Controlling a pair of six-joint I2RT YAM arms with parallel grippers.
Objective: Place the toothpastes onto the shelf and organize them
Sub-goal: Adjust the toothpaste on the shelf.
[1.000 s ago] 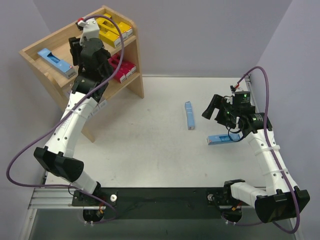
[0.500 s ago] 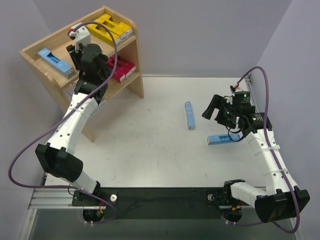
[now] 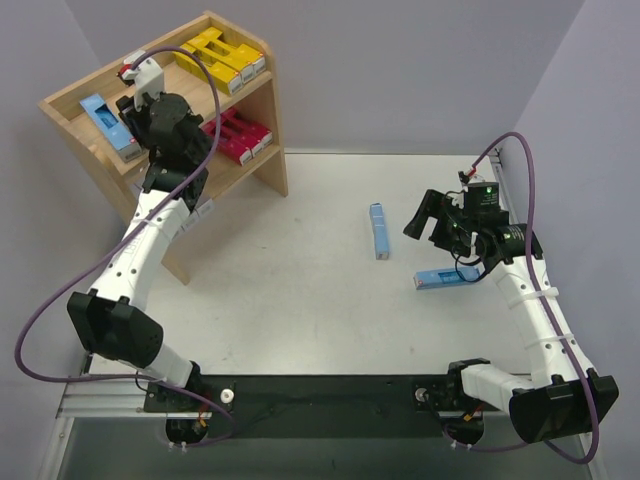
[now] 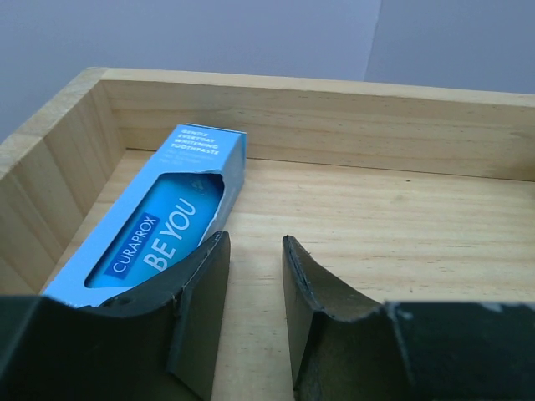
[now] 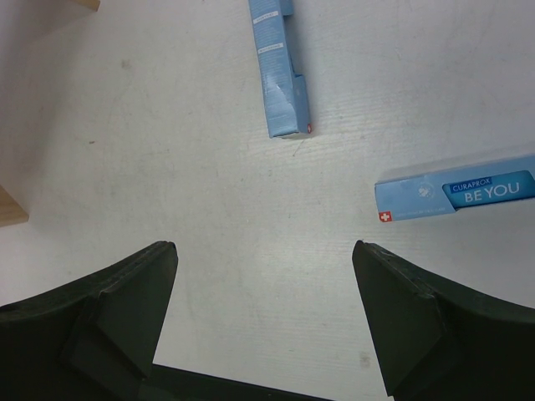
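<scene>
My left gripper (image 4: 253, 251) hangs over the top tier of the shelf (image 4: 376, 125), near its left end. Its fingers are drawn close, with a narrow slot between them, and only bare wood shows through that slot: I am pinching nothing. A light blue carton (image 4: 167, 225) lies flat on the top tier just to the left of my fingers, running along the shelf's left side panel, with its far end short of the raised back rim. In my left wrist view, my left finger covers the carton's near corner. I cannot tell whether it touches the carton or merely hangs over it.

From above, the yellow cartons (image 3: 222, 55) lie side by side at the right end of the same tier. The magenta-red cartons (image 3: 240, 135) lie together on the lower tier, below them.

My right gripper (image 5: 263, 255) hovers over the white tabletop (image 3: 300, 300), well apart from the shelf. Its fingers are spread wide and hold nothing. Two more light blue toothpastes lie flat on the tabletop before it. The second blue carton (image 5: 280, 71) lies ahead and slightly to the left, pointing away from me. The third blue carton (image 5: 456, 196) lies off to the right, nearly crosswise, printed face up. The two are near each other but do not touch, and neither lies between my right fingers.
</scene>
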